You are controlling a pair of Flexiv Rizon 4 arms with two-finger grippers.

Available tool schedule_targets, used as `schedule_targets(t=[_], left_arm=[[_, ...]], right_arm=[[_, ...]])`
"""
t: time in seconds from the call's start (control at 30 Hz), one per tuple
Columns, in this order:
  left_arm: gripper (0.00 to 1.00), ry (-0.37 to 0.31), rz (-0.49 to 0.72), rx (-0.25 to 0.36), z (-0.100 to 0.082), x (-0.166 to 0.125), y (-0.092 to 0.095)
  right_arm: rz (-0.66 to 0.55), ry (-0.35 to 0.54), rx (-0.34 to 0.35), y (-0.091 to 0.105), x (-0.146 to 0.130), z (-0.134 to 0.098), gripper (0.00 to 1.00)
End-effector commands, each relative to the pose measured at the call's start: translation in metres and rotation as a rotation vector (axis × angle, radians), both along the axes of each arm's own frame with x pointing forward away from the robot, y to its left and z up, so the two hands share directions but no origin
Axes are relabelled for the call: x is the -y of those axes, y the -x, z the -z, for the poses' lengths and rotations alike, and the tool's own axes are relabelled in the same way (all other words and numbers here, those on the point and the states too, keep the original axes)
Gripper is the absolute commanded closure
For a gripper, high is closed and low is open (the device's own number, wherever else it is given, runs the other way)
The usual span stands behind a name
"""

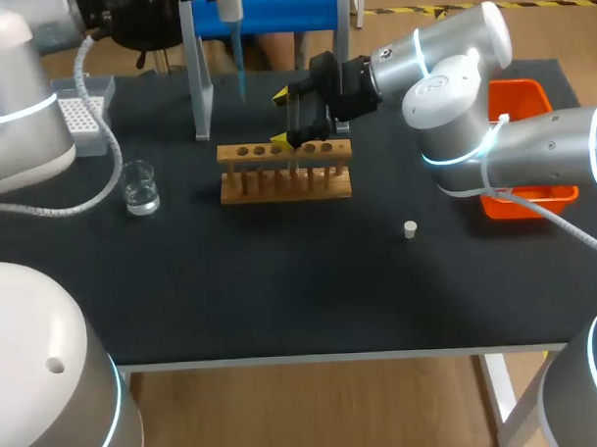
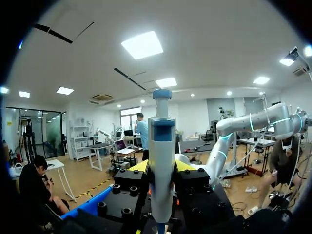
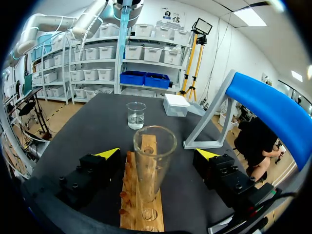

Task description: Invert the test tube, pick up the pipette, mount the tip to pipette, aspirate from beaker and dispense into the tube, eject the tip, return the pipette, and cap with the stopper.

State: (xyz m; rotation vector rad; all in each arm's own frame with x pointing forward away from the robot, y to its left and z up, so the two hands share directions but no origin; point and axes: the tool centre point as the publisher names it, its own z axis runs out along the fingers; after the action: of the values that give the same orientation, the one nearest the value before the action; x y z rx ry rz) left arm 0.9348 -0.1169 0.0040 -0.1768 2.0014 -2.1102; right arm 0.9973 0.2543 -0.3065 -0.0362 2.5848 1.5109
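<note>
Head view: cropped top of pipette [image 1: 230, 5]

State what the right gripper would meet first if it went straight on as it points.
Probably the clear glass test tube, upright in the wooden rack between its open fingers.

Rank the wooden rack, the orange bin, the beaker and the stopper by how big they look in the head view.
1. wooden rack and orange bin: close, and the bin is partly hidden, so I won't rank these two.
2. beaker
3. stopper, smallest
</note>
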Motion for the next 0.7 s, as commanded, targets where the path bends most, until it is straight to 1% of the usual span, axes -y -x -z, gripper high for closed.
schedule_targets(t=[0.03,0.43,0.7], left_arm=[[1.00,-0.005,0.049,0.002,-0.002,0.013,-0.012],[1.00,-0.020,0.128,0.001,-0.006,0.046,-0.022],[1.00,-0.020,0.174,-0.010,-0.005,0.066,-0.028]], right_arm=[[0.000,0.002,0.000,0.000,0.000,0.000,0.00],[0.000,0.002,0.000,0.000,0.000,0.000,0.00],[0.000,0.002,0.000,0.000,0.000,0.000,0.00]])
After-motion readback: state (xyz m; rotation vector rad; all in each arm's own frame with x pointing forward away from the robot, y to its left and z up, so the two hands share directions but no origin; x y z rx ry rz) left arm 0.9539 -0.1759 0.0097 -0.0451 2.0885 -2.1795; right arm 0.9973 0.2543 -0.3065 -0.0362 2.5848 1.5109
